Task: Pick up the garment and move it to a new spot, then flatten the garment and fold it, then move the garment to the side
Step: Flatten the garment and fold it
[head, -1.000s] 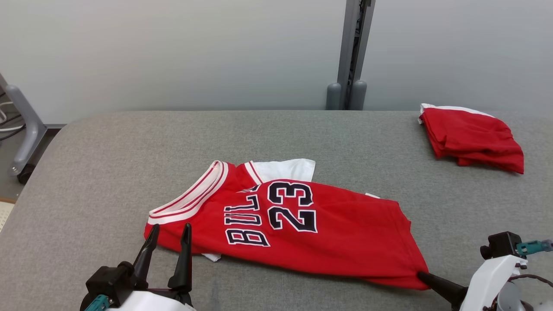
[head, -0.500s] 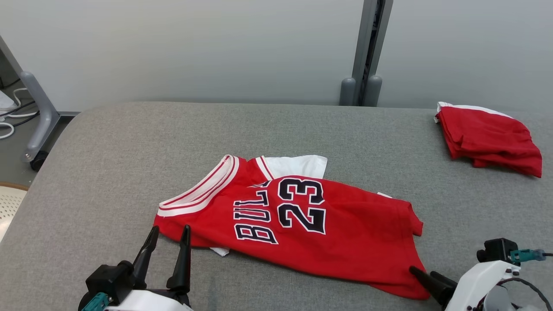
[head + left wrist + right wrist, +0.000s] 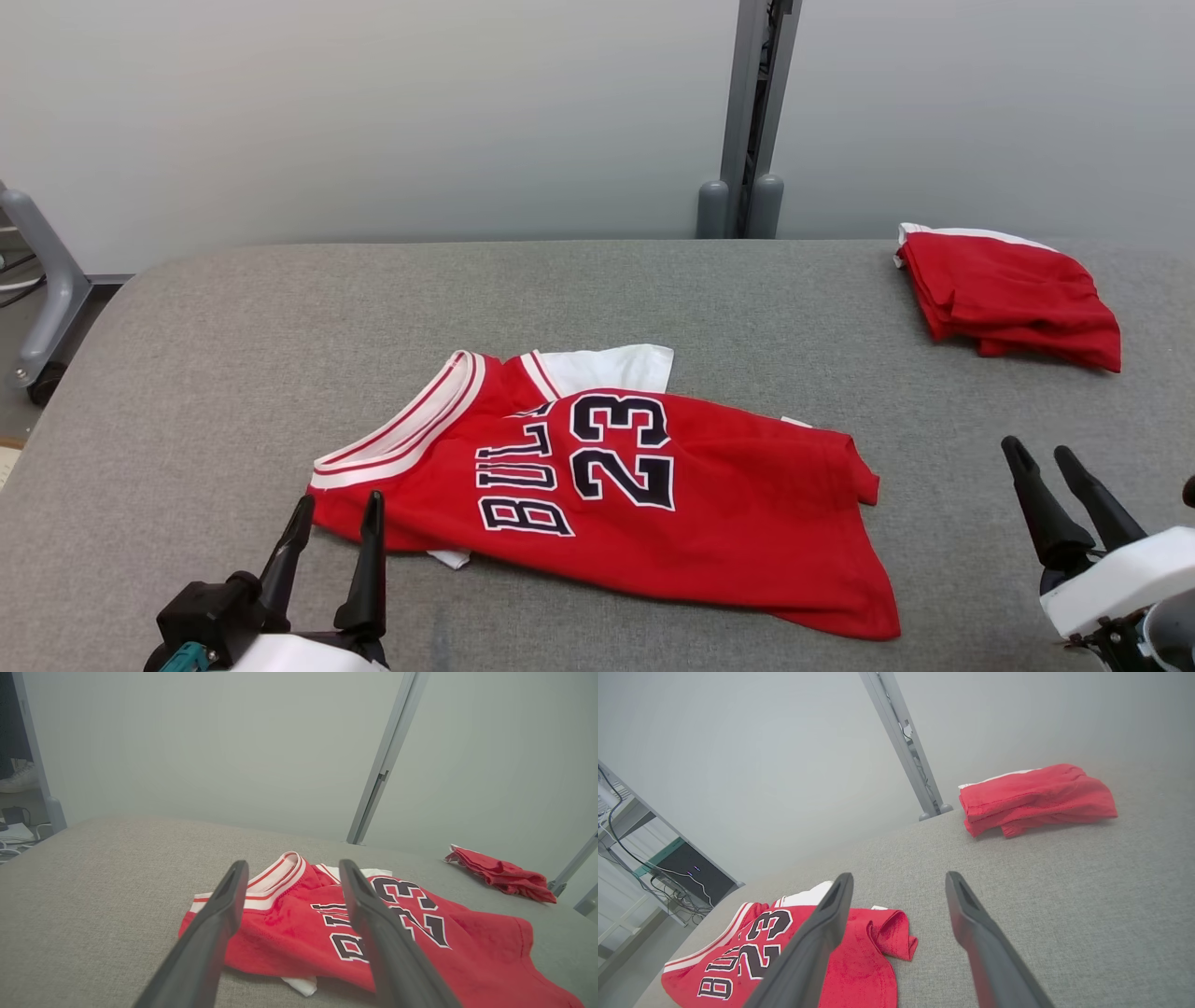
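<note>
Grey fabric-topped counter; left claw apart, empty, near the collar of the red basketball jersey, rumpled mid-counter; right claw apart, empty, off its hem. I read flattening as next: pinch both ends, draw taut.

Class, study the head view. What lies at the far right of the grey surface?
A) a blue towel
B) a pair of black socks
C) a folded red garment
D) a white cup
C: a folded red garment with a white edge lies at the far right of the grey surface, apart from the numbered jersey.
</note>
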Available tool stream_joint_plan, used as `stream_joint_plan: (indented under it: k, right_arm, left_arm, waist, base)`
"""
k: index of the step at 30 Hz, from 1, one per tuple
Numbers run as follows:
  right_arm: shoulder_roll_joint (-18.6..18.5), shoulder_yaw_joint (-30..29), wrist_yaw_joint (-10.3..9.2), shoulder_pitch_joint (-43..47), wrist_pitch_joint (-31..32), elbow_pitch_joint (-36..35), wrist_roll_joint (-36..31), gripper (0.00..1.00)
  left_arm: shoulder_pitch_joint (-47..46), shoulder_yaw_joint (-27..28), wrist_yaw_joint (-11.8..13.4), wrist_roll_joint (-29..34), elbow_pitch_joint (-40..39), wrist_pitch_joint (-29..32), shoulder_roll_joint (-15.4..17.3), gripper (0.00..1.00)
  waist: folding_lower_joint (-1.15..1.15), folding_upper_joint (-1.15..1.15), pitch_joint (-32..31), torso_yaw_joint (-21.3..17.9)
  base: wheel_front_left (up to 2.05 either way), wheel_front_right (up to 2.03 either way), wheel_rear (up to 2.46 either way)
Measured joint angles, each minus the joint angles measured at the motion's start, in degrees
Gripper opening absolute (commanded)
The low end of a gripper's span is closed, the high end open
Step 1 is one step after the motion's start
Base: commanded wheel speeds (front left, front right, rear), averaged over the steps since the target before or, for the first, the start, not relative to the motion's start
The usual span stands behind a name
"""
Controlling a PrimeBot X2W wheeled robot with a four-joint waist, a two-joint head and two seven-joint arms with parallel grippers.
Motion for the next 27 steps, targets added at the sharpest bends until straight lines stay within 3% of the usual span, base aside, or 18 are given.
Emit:
stream_joint_plan:
  k: [10, 18, 27]
  right_arm:
    - [5.77, -3.59, 0.00, 5.04, -12.26, -3.64, -14.07, 1.00]
    - [11.06, -5.01, 0.01, 7.01, -14.14, -4.33, -27.29, 1.00]
    - [12.22, -4.74, 0.01, 7.70, -14.17, -4.57, -28.87, 1.00]
  left_arm:
    - [0.09, 0.75, 0.53, -0.31, -0.77, -0.15, 0.74, 1.00]
    - [0.51, 0.40, 0.71, -0.53, -0.90, -0.05, 0.87, 1.00]
    - [0.94, -0.10, 1.02, -0.76, -1.00, 0.76, 1.46, 1.00]
  waist:
    - [0.00, 0.00, -0.48, -0.59]
    - [0.00, 0.00, -0.76, -0.45]
    - [0.00, 0.00, -0.87, -0.13]
  base:
    - [0.00, 0.00, 0.00]
    - [0.00, 0.00, 0.00]
    - [0.00, 0.00, 0.00]
